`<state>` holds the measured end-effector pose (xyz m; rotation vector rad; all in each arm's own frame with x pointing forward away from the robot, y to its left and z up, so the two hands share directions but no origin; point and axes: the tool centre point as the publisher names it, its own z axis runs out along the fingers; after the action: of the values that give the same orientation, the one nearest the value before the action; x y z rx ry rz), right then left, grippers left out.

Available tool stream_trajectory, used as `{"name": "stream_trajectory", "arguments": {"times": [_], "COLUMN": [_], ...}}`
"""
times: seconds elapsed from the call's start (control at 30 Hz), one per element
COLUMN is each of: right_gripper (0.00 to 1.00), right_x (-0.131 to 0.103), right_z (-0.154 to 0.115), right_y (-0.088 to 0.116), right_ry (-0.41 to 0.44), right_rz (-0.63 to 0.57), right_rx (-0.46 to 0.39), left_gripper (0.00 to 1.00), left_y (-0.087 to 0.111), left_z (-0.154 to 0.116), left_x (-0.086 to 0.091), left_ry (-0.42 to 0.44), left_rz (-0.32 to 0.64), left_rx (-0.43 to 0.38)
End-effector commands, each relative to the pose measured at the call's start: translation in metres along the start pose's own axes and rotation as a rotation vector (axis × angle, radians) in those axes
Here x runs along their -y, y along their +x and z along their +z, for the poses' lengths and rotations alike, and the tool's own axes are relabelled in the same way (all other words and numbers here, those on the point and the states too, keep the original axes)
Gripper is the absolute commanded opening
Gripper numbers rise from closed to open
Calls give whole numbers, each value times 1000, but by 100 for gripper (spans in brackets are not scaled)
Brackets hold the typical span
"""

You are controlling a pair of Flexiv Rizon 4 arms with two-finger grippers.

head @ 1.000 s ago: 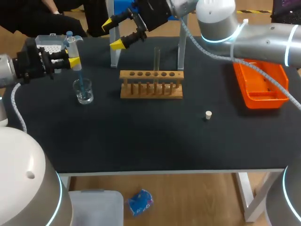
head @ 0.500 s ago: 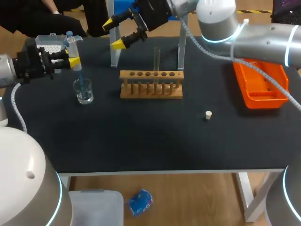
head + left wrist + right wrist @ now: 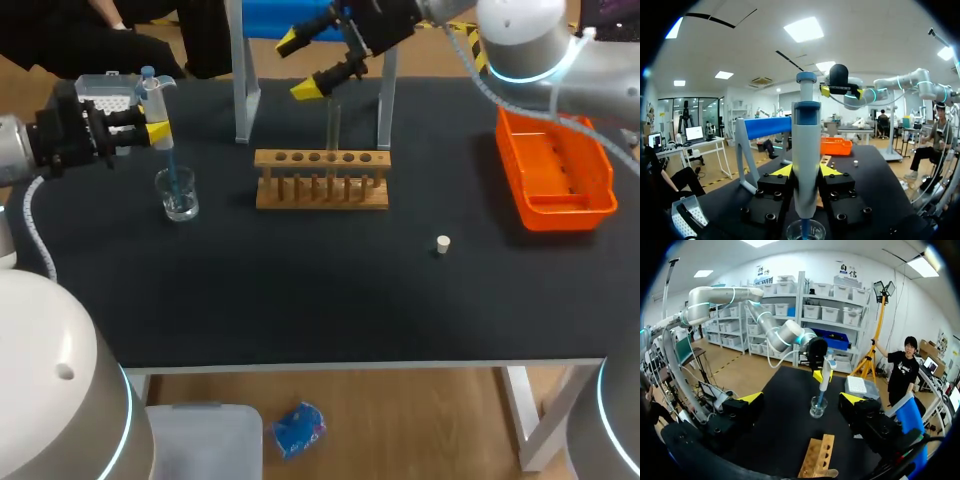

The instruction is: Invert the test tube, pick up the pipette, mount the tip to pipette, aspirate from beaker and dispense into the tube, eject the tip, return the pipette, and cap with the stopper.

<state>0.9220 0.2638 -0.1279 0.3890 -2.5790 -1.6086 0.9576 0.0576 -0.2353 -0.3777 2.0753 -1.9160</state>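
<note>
My right arm (image 3: 540, 50) and left arm (image 3: 12, 150): silver-grey shells, cyan-lit joint rings, pale cables. My jaws: black screwed blocks, yellow fingertips (image 3: 784, 171).

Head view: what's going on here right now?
The left gripper is shut on the pipette, held upright with its blue tip dipped into the beaker, so this looks like the aspirate step. The right gripper is open and empty, up near the test tube, which stands upright in the wooden rack. The stopper lies loose on the table, not yet on the tube.
</note>
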Motion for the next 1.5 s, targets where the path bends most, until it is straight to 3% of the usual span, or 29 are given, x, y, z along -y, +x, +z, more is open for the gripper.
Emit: {"name": "stream_trajectory", "arguments": {"times": [0.03,0.73,1.13,1.5], "right_gripper": [100,100,100,100], "right_x": [-1,-1,14,15], "right_z": [-7,-7,-29,-34], "right_y": [11,11,17,19], "right_ry": [2,2,42,55], "right_rz": [0,0,46,54], "right_rx": [29,29,83,108], "left_gripper": [0,0,0,0], "left_y": [0,0,1,2], "left_z": [0,0,-1,-1], "left_x": [0,0,5,5], "left_ry": [0,0,2,-4], "left_rz": [1,1,5,7], "left_rx": [1,1,-11,-8]}}
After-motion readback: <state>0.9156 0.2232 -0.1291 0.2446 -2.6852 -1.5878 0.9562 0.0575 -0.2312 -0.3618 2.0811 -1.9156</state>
